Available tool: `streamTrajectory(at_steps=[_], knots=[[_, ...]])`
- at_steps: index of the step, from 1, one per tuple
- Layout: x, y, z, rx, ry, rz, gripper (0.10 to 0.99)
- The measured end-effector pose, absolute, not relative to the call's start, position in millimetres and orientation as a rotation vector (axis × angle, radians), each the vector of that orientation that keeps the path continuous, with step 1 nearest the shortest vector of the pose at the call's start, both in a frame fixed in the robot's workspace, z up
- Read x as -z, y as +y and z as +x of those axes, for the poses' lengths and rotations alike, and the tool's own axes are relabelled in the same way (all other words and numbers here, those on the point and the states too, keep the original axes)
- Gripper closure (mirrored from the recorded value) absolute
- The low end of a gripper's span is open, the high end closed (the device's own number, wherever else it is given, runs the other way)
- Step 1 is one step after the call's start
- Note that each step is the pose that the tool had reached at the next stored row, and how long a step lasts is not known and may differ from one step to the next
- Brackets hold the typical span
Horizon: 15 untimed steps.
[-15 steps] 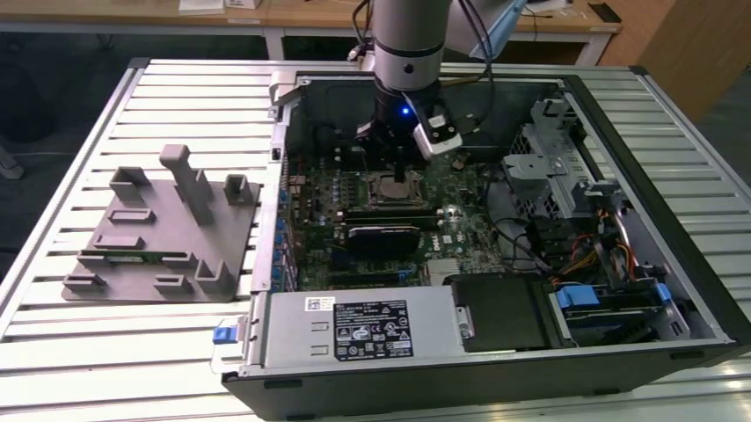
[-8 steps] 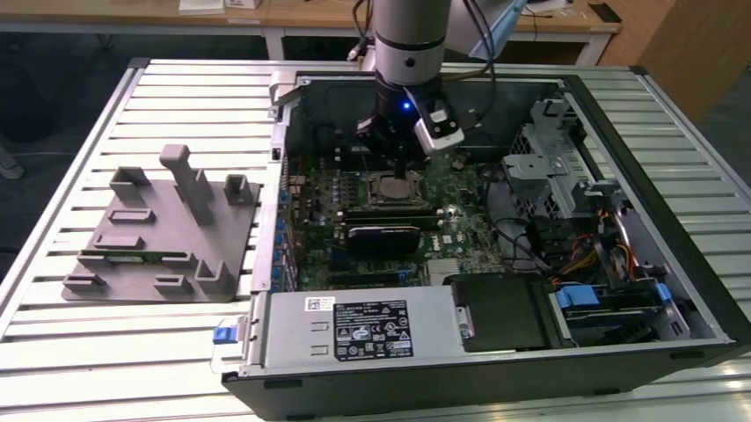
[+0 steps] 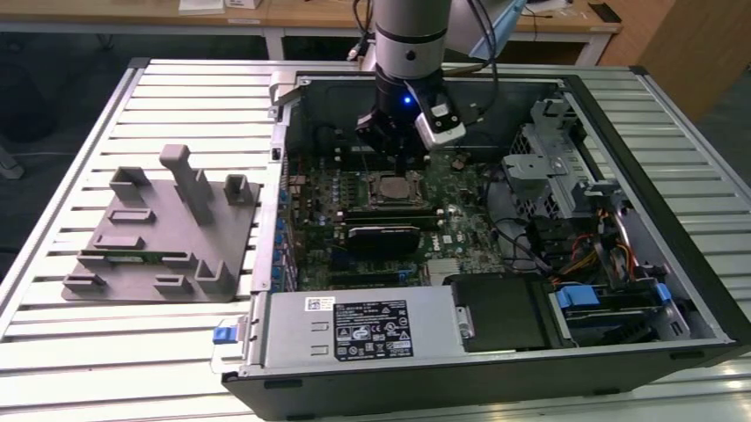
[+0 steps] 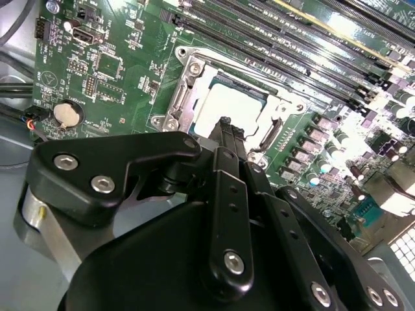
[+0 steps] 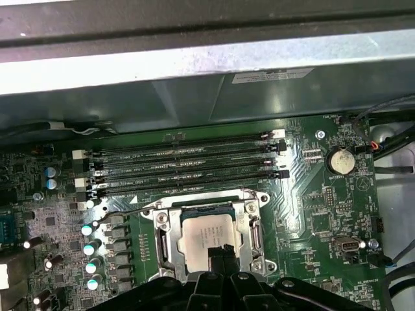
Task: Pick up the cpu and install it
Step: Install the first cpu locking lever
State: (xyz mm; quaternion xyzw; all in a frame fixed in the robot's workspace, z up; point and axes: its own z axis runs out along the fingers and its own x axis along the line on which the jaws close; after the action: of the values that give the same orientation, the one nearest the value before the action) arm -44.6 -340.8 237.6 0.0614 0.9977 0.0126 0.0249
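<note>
Cpu (image 5: 206, 234) sits in the motherboard socket (image 5: 163, 243), gripper (image 5: 221, 257) just above its edge, fingers together and empty. Risk: any sideways drag could shift the chip, bending socket pins.

The gripper (image 4: 225, 129) covers the near edge of the cpu (image 4: 227, 107) in the second wrist view, and its own linkage hides whether the fingertips touch the chip. In the first wrist view the gripper (image 5: 222, 257) is cut off by the frame edge and overlaps the cpu (image 5: 207, 234). In the exterior view the arm's wrist (image 3: 399, 132) leaves the socket (image 3: 393, 189) in view.
</note>
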Motion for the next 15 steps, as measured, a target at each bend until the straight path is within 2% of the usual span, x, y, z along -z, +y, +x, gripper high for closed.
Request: streamTrajectory(at_steps=[15], knots=[[-237.6,-340.8,-55.7,-0.039,3.086,0.190,0.980]])
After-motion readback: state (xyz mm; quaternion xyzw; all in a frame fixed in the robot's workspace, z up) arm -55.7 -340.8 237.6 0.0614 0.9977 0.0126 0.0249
